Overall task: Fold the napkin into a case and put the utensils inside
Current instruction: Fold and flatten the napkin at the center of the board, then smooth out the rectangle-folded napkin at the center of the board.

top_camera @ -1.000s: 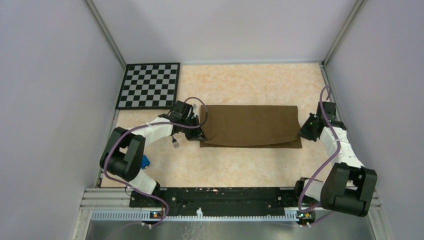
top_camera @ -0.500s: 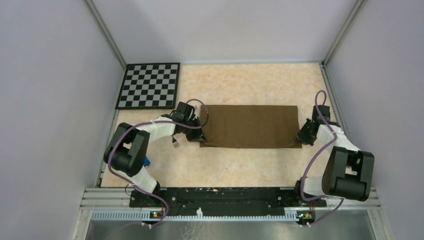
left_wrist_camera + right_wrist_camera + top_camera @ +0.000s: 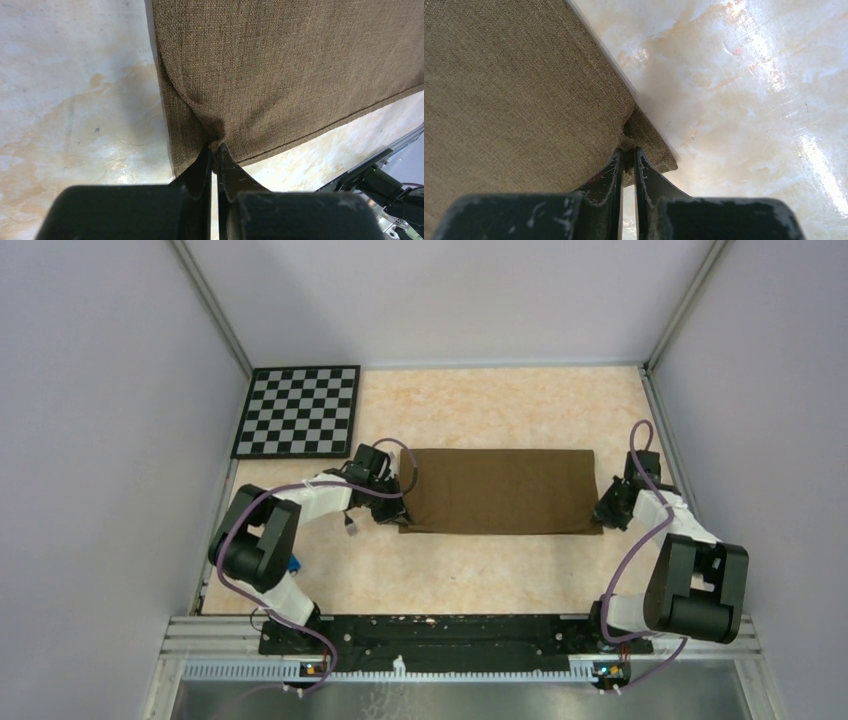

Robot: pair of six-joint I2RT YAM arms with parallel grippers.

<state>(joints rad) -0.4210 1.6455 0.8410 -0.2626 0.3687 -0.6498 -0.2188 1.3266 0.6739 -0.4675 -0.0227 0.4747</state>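
Note:
The dark brown napkin [image 3: 500,490] lies as a wide rectangle, folded in two layers, in the middle of the table. My left gripper [image 3: 400,512] is shut on its near-left corner, where the cloth puckers at the gripper [image 3: 215,147] below the napkin [image 3: 280,65]. My right gripper [image 3: 603,517] is shut on the near-right corner, the cloth bunched at the gripper [image 3: 626,150] beside the napkin [image 3: 514,85]. A slim grey piece [image 3: 350,525], seemingly one of the utensils, lies by my left forearm. No case is in view.
A black-and-white checkerboard [image 3: 298,410] lies at the back left. A small blue toy car [image 3: 291,563] sits behind my left elbow. Grey walls close in both sides and the back. Bare marbled table [image 3: 500,405] lies beyond the napkin.
Both grippers lowered the napkin's upper layer toward the near edge, covering most of the lower layer's strip. In the last half second nothing visibly moved.

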